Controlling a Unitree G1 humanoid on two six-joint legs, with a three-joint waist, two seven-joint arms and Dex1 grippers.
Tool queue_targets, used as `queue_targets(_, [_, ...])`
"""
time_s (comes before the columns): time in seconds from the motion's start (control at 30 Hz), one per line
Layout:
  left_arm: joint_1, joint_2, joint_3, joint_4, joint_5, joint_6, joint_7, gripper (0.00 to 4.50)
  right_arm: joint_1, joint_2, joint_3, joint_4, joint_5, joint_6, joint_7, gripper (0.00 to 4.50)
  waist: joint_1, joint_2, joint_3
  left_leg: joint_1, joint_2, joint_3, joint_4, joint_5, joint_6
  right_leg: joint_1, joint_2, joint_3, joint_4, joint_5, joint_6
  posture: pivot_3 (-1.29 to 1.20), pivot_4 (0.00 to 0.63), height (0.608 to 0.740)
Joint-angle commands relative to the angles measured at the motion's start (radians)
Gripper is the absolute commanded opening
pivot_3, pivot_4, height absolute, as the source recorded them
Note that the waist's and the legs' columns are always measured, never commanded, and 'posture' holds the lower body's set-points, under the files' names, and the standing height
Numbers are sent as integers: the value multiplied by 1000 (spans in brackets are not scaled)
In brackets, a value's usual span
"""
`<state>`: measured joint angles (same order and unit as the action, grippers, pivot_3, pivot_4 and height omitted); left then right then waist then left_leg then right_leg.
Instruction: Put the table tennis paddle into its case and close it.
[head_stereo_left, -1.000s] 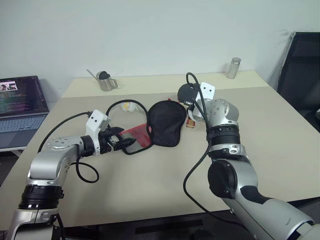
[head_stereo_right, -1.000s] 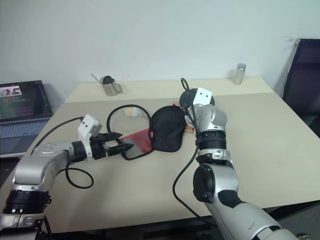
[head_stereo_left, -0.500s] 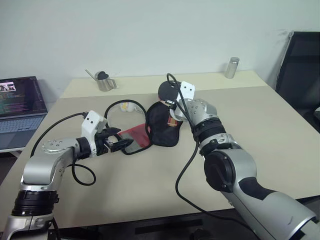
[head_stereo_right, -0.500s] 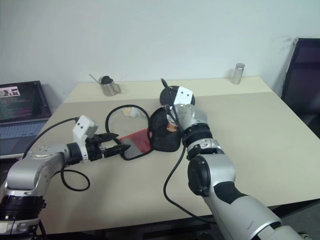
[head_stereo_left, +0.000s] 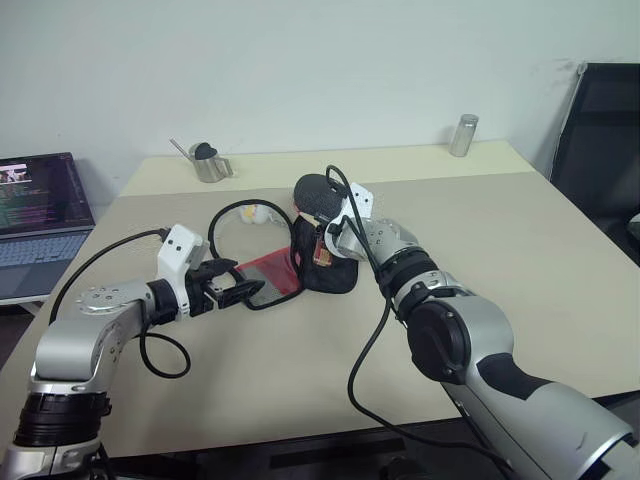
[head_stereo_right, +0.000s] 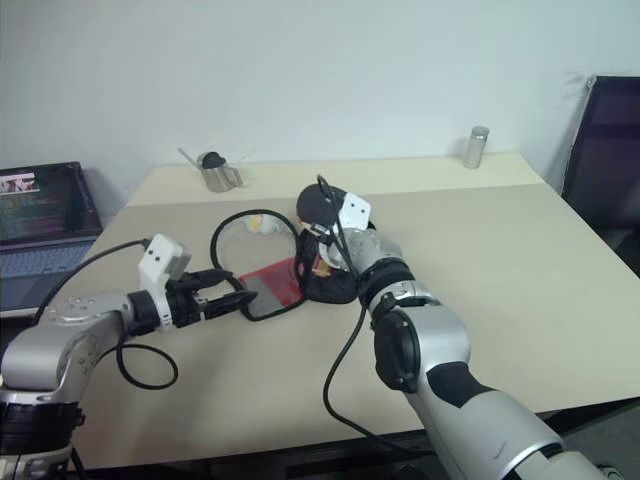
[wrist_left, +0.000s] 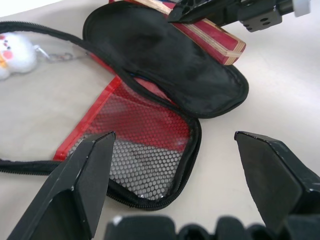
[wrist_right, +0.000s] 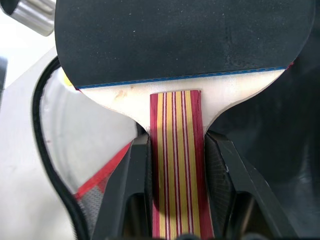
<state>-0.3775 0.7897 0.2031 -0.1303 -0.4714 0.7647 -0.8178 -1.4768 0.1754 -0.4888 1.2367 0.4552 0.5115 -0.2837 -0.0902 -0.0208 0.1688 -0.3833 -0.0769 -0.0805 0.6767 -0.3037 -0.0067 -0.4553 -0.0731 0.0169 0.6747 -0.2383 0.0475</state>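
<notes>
The case lies open mid-table, its black round part on the right and its red mesh pocket toward my left gripper. The table tennis paddle hangs over the black part, round black face up and tilted left. My right gripper is shut on its striped handle. My left gripper is open and low at the table. The mesh pocket's end lies between its fingers. The paddle's handle shows there above the case's black part.
The case's zipper-edged flap loops out toward the back left, with a small white plush charm beside it. A metal pitcher and a metal cylinder stand at the far edge. A laptop sits left, a black chair right.
My right gripper has carried the paddle leftward and a little down, from right of the case to above its black part, tilting it left. The left gripper has stayed put.
</notes>
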Motion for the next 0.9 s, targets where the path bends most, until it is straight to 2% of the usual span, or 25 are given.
queue_targets(0.03, [-3, 22, 32, -45, -19, 4, 3, 4180, -75, 145, 10, -10, 20, -32, 12, 1097, 0, 0, 0, 0, 0, 0, 0, 0, 0, 0, 0, 0, 0, 0, 0, 0, 150, 740])
queue_targets(0.57, [17, 28, 33, -67, -30, 16, 15, 4180, 29, 127, 105, 41, -55, -81, 34, 1097, 0, 0, 0, 0, 0, 0, 0, 0, 0, 0, 0, 0, 0, 0, 0, 0, 150, 740])
queue_targets(0.9, [21, 36, 37, -69, -35, 14, 19, 4180, 54, 122, 117, 54, -71, -95, 31, 1097, 0, 0, 0, 0, 0, 0, 0, 0, 0, 0, 0, 0, 0, 0, 0, 0, 150, 740])
